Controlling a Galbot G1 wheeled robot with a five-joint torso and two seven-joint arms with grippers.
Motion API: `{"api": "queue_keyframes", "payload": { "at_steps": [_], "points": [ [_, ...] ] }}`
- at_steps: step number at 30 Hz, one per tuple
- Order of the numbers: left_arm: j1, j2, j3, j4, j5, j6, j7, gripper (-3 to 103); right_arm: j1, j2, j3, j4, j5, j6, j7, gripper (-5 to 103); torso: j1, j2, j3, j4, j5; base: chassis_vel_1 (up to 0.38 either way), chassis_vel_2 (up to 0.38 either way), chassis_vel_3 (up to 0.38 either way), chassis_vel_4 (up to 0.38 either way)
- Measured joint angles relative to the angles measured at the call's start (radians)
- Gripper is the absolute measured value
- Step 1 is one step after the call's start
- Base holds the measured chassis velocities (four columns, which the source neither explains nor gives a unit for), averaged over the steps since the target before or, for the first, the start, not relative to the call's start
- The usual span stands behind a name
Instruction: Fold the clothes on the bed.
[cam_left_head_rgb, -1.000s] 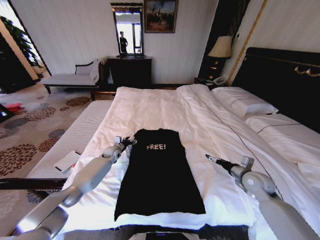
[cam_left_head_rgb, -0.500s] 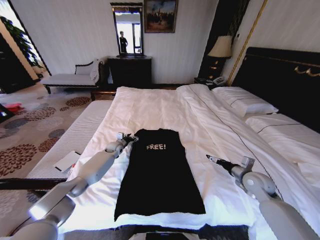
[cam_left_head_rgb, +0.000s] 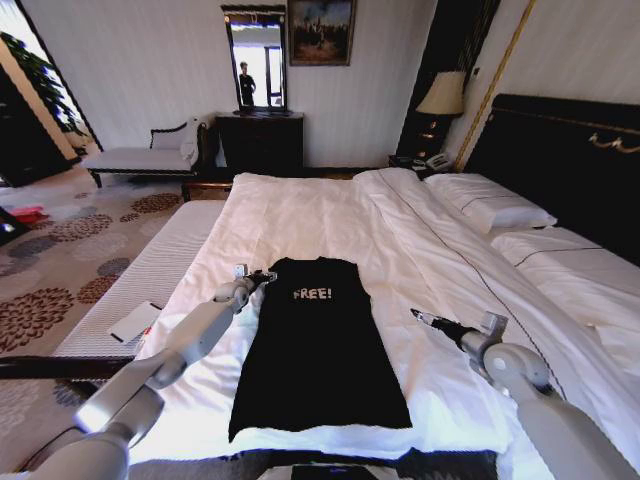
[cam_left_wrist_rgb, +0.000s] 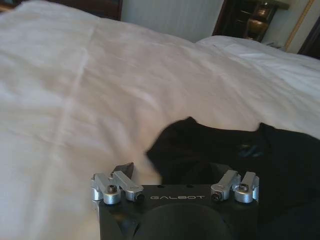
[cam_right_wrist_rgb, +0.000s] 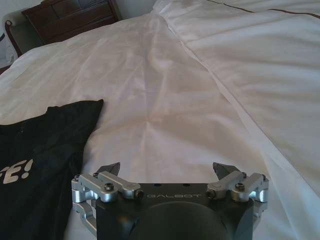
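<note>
The black T-shirt (cam_left_head_rgb: 318, 345) is laid flat on the bed (cam_left_head_rgb: 320, 215). The left gripper (cam_left_head_rgb: 262, 276) is held at its shoulder, fingers spread; the right gripper (cam_left_head_rgb: 418, 316), also spread, is held beside it.

The head camera looked forward and down from above the side of the bed (cam_left_head_rgb: 300, 215), taking in its whole width up to the far wall. The left wrist camera sat low and close over the duvet, facing the same way, near the T-shirt (cam_left_wrist_rgb: 220, 150). The right wrist camera was equally low on the other side. All three views shared the shirt and the white duvet.
</note>
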Motion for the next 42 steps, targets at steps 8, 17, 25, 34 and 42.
{"api": "queue_keyframes", "payload": {
  "at_steps": [8,17,25,34,42],
  "points": [
    [0.008,-0.032,-0.004,0.01,0.002,-0.024,0.028,66,0.0,-0.001,-0.004,-0.005,-0.004,0.0,0.0,100,0.0,0.0,0.0,0.0002,0.0,0.0,0.0,0.0,0.0],
    [0.011,0.003,-0.009,-0.02,0.015,-0.039,0.02,34,0.011,-0.002,-0.017,-0.011,-0.011,0.0,0.0,100,0.0,0.0,0.0,0.0004,0.0,0.0,0.0,0.0,0.0],
    [0.037,0.046,-0.01,-0.061,0.044,-0.045,0.014,52,0.021,-0.004,-0.03,-0.008,-0.008,0.0,0.0,100,0.0,0.0,0.0,0.0004,-0.0001,0.0,0.0,0.0,0.0],
    [0.017,0.035,-0.015,-0.024,0.047,-0.046,0.041,90,0.009,-0.012,-0.025,0.002,-0.001,-0.003,-0.011,100,0.0,0.0,0.0,0.0002,0.0,0.0,0.0,0.0,0.0],
    [-0.03,0.002,-0.026,0.022,0.035,-0.049,0.06,100,-0.001,-0.012,-0.023,0.014,-0.004,-0.004,-0.014,100,0.0,0.0,0.0,0.0002,0.0001,0.0,0.0,0.0,0.0]
  ]
}}
